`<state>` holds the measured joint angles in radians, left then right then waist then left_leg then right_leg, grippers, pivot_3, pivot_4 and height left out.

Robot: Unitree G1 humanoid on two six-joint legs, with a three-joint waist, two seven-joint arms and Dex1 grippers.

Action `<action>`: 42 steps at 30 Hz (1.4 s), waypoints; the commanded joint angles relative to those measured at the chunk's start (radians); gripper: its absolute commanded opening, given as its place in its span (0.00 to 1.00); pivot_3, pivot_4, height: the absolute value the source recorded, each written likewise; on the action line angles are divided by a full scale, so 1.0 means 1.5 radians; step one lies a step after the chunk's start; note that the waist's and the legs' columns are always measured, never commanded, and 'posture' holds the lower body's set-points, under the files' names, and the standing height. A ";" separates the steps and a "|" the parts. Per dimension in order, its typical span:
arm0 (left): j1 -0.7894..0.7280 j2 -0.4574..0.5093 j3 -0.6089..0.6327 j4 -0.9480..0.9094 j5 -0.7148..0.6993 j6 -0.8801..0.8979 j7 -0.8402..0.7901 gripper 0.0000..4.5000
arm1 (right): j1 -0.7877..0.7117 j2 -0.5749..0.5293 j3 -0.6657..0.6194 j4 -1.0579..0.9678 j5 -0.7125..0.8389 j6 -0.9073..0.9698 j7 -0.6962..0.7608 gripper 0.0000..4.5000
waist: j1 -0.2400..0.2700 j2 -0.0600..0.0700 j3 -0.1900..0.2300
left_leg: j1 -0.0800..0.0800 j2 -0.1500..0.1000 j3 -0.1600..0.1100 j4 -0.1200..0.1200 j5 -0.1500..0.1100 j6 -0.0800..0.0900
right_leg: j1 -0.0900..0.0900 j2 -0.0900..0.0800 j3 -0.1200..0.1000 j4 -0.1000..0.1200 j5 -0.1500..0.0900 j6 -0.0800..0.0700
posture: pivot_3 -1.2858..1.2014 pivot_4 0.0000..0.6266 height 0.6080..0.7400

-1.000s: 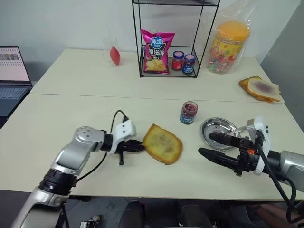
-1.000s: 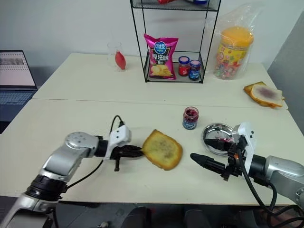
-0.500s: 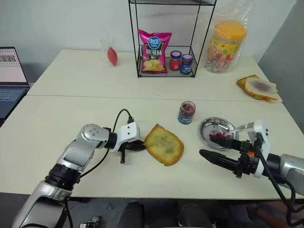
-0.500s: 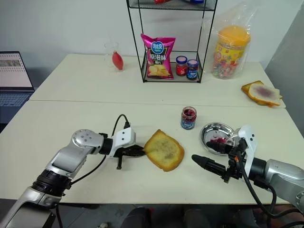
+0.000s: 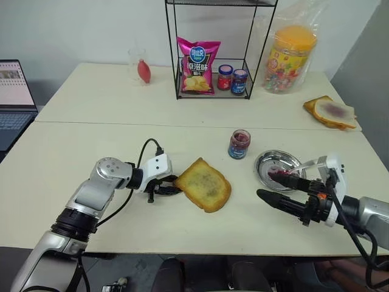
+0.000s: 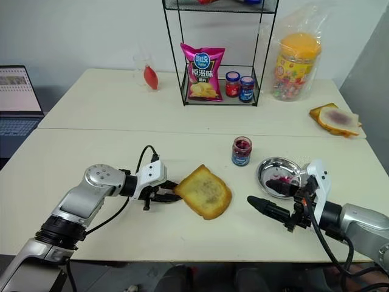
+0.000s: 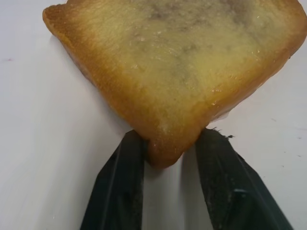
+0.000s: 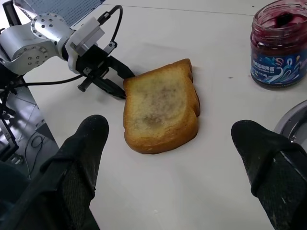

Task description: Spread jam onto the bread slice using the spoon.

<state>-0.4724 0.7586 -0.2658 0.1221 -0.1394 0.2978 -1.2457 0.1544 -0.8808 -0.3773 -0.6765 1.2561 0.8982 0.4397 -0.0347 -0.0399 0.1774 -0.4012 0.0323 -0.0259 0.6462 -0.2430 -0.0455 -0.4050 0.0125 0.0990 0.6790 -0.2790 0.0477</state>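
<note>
**Bread corner loosely straddled, spoon parked in the plate, no fresh jam on the slice**

Left gripper: the two black fingers stand either side of one crust corner of the bread slice, parted with a sliver of gap showing on each side in the left wrist view. Reads as a slack straddle, not a firm pinch. The slice lies flat on the table, mid-front, greyish-tan centre up, nothing glossy on it.

Right gripper: fingers spread wide and empty, hovering near the table edge with the slice ahead of them and well apart.

Spoon: lies in the round steel plate, handle over the right rim, a red smear of jam around its bowl. Open jam jar stands between plate and slice.

Risks, as I judge them:
- With the corner only loosely bracketed, any spreading stroke could skid or spin the slice on the smooth table.
- Re-closing hard on the corner could crush or tear the crust (it looks soft at the tip).
- The thin spoon handle lies low on a shallow, slick plate; a wide-open grab may nudge the plate or flick the spoon out, smearing jam on the table.
- The jar sits near the right arm's likely path to the slice; a careless sweep could tip it.
</note>
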 commanded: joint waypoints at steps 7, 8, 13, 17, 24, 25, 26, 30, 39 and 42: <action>-0.046 0.075 0.089 -0.025 -0.058 0.022 -0.053 0.85 | 0.081 0.080 -0.148 0.099 0.027 -0.025 -0.057 1.00 | 0.004 0.000 0.000 | 0.000 0.000 0.000 0.000 0.000 0.000 | 0.000 0.000 0.000 0.000 0.000 0.000 | 0.52 0.24 1.00; -0.057 0.069 0.092 -0.030 -0.067 0.031 -0.054 0.93 | 0.078 0.090 -0.151 0.109 0.029 -0.025 -0.066 1.00 | 0.005 0.000 0.000 | 0.000 0.000 0.000 0.000 0.000 0.000 | 0.000 0.000 0.000 0.000 0.000 0.000 | 0.52 0.24 1.00; -0.123 -0.006 0.086 -0.094 -0.130 0.084 -0.048 1.00 | 0.037 0.138 -0.164 0.227 0.054 -0.022 -0.116 1.00 | 0.003 0.000 0.000 | 0.000 -0.001 0.001 0.001 0.000 0.000 | 0.001 -0.001 0.001 0.000 0.000 0.000 | 0.52 0.24 1.00; -0.136 -0.075 0.073 -0.124 -0.141 0.082 -0.018 1.00 | -0.036 0.165 -0.181 0.347 0.094 -0.017 -0.164 1.00 | -0.002 0.001 0.000 | 0.000 -0.001 0.001 0.000 0.000 0.000 | 0.000 -0.001 0.001 0.000 0.000 0.000 | 0.52 0.24 1.00; -0.092 -0.119 0.036 -0.170 -0.131 0.090 0.016 1.00 | -0.144 0.203 -0.157 0.487 0.054 -0.026 -0.166 1.00 | -0.013 0.004 0.000 | 0.001 0.000 0.001 0.000 0.000 0.000 | 0.000 0.001 0.001 0.001 0.000 0.000 | 0.52 0.24 1.00; -0.084 -0.126 0.033 -0.181 -0.134 0.095 0.025 1.00 | -0.158 0.210 -0.145 0.503 0.042 -0.027 -0.159 1.00 | -0.014 0.004 0.000 | 0.001 0.000 0.000 0.000 0.000 0.000 | 0.000 0.001 0.001 0.001 0.000 0.000 | 0.52 0.24 1.00; -0.080 -0.130 0.030 -0.186 -0.135 0.098 0.031 1.00 | -0.169 0.215 -0.138 0.514 0.034 -0.027 -0.155 1.00 | -0.014 0.004 0.000 | 0.001 0.000 0.000 0.000 0.000 0.000 | 0.000 0.001 0.001 0.001 0.000 0.000 | 0.52 0.24 1.00; -0.066 -0.148 0.020 -0.197 -0.125 0.097 0.061 1.00 | -0.224 0.230 -0.100 0.573 -0.036 -0.049 -0.123 1.00 | -0.015 0.005 0.000 | 0.001 -0.001 0.001 0.001 0.000 0.000 | 0.000 0.000 0.002 0.001 0.001 0.001 | 0.52 0.24 1.00; -0.052 -0.166 0.018 -0.213 -0.133 0.118 0.108 1.00 | -0.311 0.247 -0.103 0.683 -0.109 -0.073 -0.073 1.00 | -0.015 0.005 0.000 | 0.001 -0.001 0.001 0.000 0.000 0.000 | 0.000 0.001 0.002 0.001 0.001 0.001 | 0.52 0.24 1.00; -0.044 -0.168 0.009 -0.212 -0.129 0.116 0.113 1.00 | -0.318 0.252 -0.103 0.701 -0.117 -0.070 -0.043 1.00 | -0.015 0.005 0.000 | 0.001 -0.001 0.001 0.000 0.000 0.000 | 0.000 0.001 0.002 0.000 0.001 0.001 | 0.52 0.24 1.00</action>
<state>-0.5449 0.5122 -0.2505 -0.1535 -0.3288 0.4768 -1.0808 -0.3202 -0.5065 -0.5257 0.3551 1.0928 0.7924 0.3462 -0.0573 -0.0326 0.1774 -0.4002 0.0313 -0.0241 0.6471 -0.2429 -0.0453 -0.4042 0.0131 0.1022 0.6796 -0.2778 0.0488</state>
